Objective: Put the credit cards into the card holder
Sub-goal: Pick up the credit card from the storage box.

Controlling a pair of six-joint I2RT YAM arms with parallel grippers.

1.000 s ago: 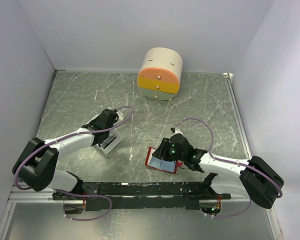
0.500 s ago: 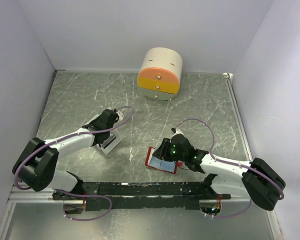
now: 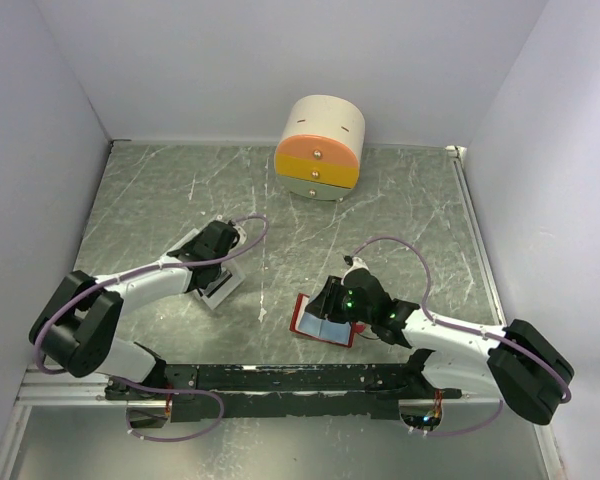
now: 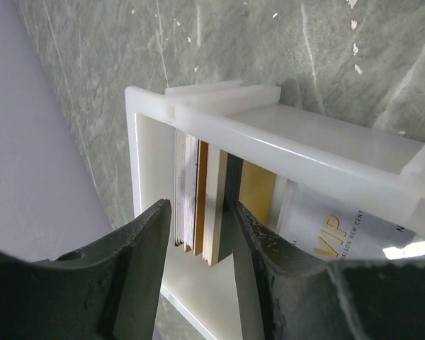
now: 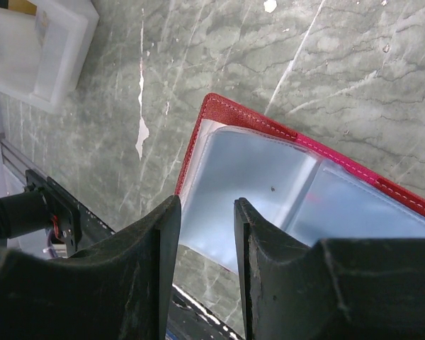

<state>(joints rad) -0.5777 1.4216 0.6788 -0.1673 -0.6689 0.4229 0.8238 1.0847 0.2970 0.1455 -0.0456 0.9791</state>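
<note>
Several credit cards (image 4: 191, 177), pale, orange and dark, stand on edge in a white tray (image 4: 149, 170). My left gripper (image 4: 198, 212) straddles that stack, open. Its right finger lies against the dark card, and a gap shows at its left finger. From above, the left gripper (image 3: 210, 268) reaches down into the tray (image 3: 225, 292). The red card holder (image 5: 255, 170) lies open on the table with its pale-blue sleeves up. My right gripper (image 5: 205, 205) stands open just over its near sleeve with nothing between the fingers. In the top view the right gripper (image 3: 332, 305) covers part of the card holder (image 3: 320, 328).
A white card printed VIP (image 4: 333, 234) stands on edge in the tray beside a gold one (image 4: 258, 188). A round cream-and-orange drawer box (image 3: 320, 148) stands at the back. The black base rail (image 3: 290, 378) runs along the near edge, and walls close in the table.
The left arm has shifted slightly, its gripper staying at the tray around the cards. The right gripper has stayed over the card holder.
</note>
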